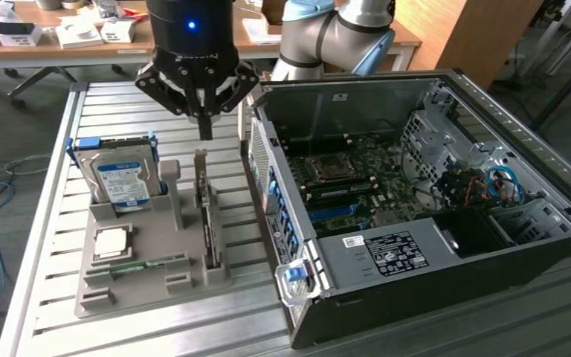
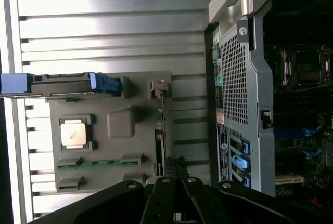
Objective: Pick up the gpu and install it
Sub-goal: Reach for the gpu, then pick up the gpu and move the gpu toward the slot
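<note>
The gpu [image 1: 207, 223] stands on edge in a slot of the grey holder tray [image 1: 142, 294], a thin dark card with its grey metal bracket at the far end. My gripper [image 1: 206, 132] hangs above that bracket end, apart from it, shut with nothing between its fingers. In the wrist view the gpu [image 2: 161, 135] shows edge-on as a thin line on the tray [image 2: 140, 94], and my gripper [image 2: 176, 182] sits over its near end. The open computer case [image 1: 484, 245] lies beside the tray at the exterior view's right, its motherboard [image 1: 350, 178] exposed.
The tray also holds a silver hard drive [image 1: 119, 178] in a blue bracket, a square processor [image 1: 112, 242] and a green memory stick [image 1: 137, 264]. The case wall [image 2: 239, 78] stands close to the gpu slot. A slatted metal table [image 1: 57, 149] carries everything.
</note>
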Available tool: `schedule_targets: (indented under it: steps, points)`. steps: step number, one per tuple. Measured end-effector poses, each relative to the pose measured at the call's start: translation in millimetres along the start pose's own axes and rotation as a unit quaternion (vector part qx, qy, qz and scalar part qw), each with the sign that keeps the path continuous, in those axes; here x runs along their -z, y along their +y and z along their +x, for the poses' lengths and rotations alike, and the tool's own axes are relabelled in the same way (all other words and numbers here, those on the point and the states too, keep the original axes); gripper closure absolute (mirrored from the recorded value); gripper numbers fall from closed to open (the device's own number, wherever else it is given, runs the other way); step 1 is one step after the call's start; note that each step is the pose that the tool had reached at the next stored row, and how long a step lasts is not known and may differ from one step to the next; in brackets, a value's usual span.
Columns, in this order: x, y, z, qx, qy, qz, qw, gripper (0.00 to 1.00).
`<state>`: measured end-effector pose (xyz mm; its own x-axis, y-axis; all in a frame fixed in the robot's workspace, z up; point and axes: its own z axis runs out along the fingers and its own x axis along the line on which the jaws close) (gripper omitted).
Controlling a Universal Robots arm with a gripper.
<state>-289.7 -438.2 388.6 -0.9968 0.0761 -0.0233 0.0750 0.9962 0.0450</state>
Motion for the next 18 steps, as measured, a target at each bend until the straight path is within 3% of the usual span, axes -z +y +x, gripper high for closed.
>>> schedule_targets:
  steps: [10,18]
  points:
    - [0.4,-10.9,1.5,0.0,0.0,0.0,1.0,0.89]
    - [0.4,-11.2,1.5,0.0,0.0,0.0,1.0,0.89]
